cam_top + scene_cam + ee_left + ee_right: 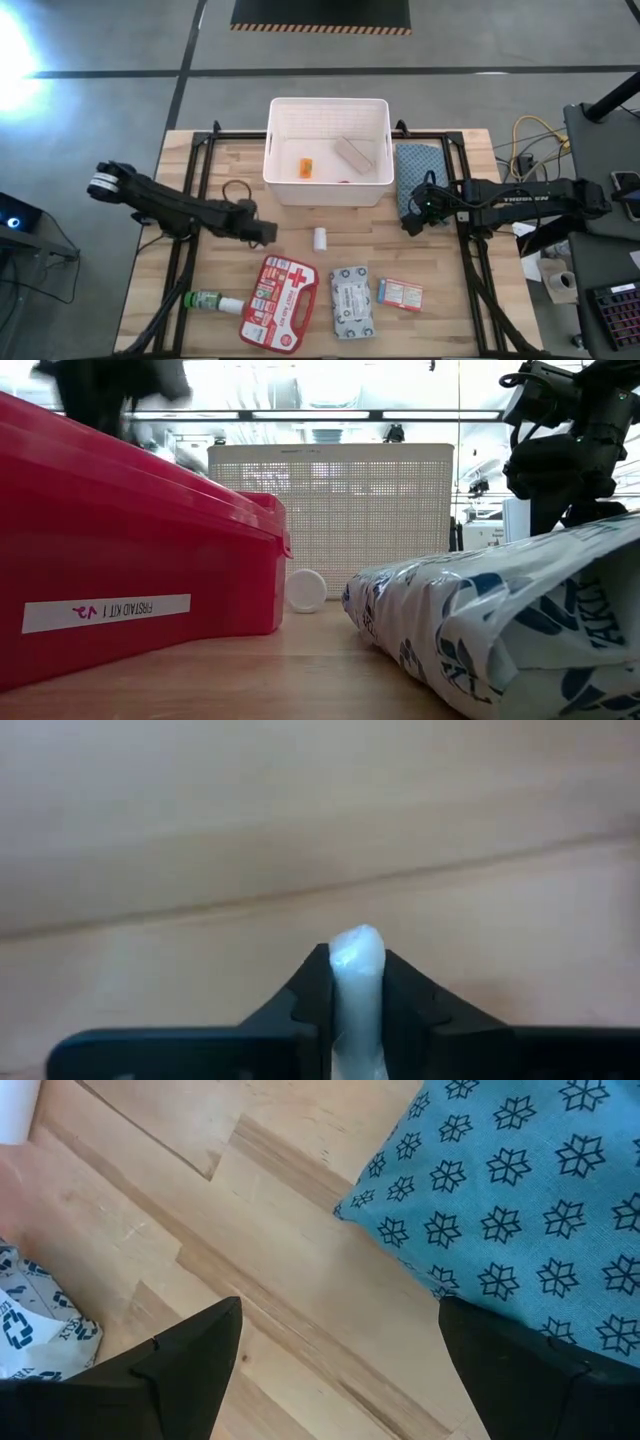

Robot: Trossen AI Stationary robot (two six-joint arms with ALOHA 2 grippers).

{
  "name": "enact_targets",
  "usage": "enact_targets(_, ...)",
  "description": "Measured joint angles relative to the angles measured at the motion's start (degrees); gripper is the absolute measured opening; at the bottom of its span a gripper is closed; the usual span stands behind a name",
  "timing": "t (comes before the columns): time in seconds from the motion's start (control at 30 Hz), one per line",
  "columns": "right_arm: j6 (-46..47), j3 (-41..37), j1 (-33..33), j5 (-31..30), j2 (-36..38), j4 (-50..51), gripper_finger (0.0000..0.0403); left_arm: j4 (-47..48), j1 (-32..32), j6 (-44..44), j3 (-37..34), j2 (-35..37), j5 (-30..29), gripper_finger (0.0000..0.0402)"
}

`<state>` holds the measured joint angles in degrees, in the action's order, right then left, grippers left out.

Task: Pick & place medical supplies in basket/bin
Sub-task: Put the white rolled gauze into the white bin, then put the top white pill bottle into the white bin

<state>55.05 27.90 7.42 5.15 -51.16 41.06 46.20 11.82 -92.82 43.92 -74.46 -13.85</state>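
White roll (305,590) lies between red case (130,550) and wipes pack (500,620).

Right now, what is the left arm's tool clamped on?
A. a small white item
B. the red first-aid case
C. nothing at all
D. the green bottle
A: in the left wrist view the left tool is shut on a small white item, while the green bottle and red first-aid case lie untouched on the table.
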Motion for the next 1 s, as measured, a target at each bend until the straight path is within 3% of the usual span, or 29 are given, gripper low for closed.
enact_targets(0.17,0.1,0.0,0.0,0.2,0.0,0.2,0.0329,16.1,3.6,3.5,23.7,3.4,-8.9,0.0038)
enact_targets(0.3,0.4,0.0,0.0,0.6,0.0,0.3,0.0329,16.4,9.9,15.3,42.2,2.8,-34.8,0.0046)
enact_targets(0.37,0.3,0.0,0.0,0.6,0.0,0.2,0.0329,16.7,5.8,25.9,47.9,1.7,-43.2,0.0041)
enact_targets(0.4,0.3,0.0,0.0,0.6,0.0,0.2,0.0329,15.9,1.9,31.6,49.5,0.9,-44.3,0.0039)
enact_targets(0.5,-0.4,0.0,0.0,0.6,0.0,0.1,0.0329,8.1,-13.5,51.7,50.8,-2.8,-36.2,0.0042)
enact_targets(0.63,-0.9,0.0,0.0,1.3,0.0,0.1,0.0329,-6.9,-26.1,71.5,48.9,-9.4,-18.3,0.0094)
enact_targets(0.73,-1.1,0.0,0.0,3.7,0.1,-0.4,0.0329,-7.0,-29.9,73.8,51.1,-13.0,-13.4,0.0159)
enact_targets(0.87,-2.8,1.0,-1.3,4.7,1.3,-6.6,0.0329,6.3,-31.5,73.2,57.8,-15.2,-13.7,0.0246)
enact_targets(1.0,-3.7,4.5,-2.8,0.2,1.7,-13.4,0.0329,11.9,-29.2,72.4,62.1,-14.5,-14.2,0.0297)
